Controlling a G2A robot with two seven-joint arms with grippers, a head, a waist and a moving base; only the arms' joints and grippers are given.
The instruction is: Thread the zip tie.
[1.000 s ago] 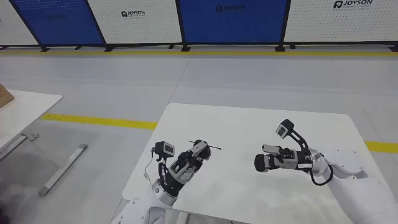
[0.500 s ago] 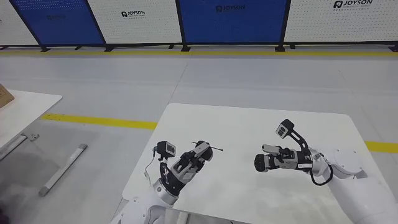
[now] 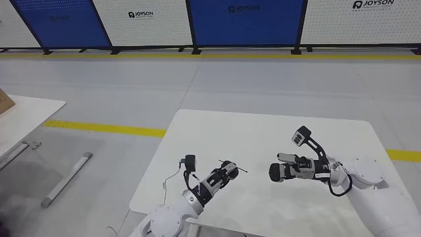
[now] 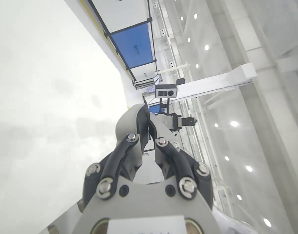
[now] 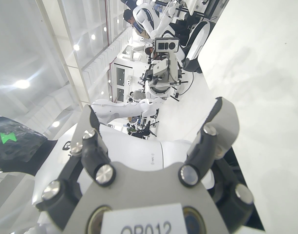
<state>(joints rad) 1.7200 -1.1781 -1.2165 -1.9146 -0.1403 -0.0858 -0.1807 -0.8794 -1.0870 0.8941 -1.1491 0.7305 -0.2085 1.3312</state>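
Left claw (image 4: 146,118) looks pinched shut in its own wrist cam, pads pressed together, but I need the top cam to see what it's got. That's the thin black zip tie (image 3: 241,169), poking out sideways toward my other arm, over the near part of the white surface (image 3: 263,131). Right claw (image 5: 156,113) is spread wide in its wrist cam, facing the left one across a gap. From the top cam I can't really judge that spread.
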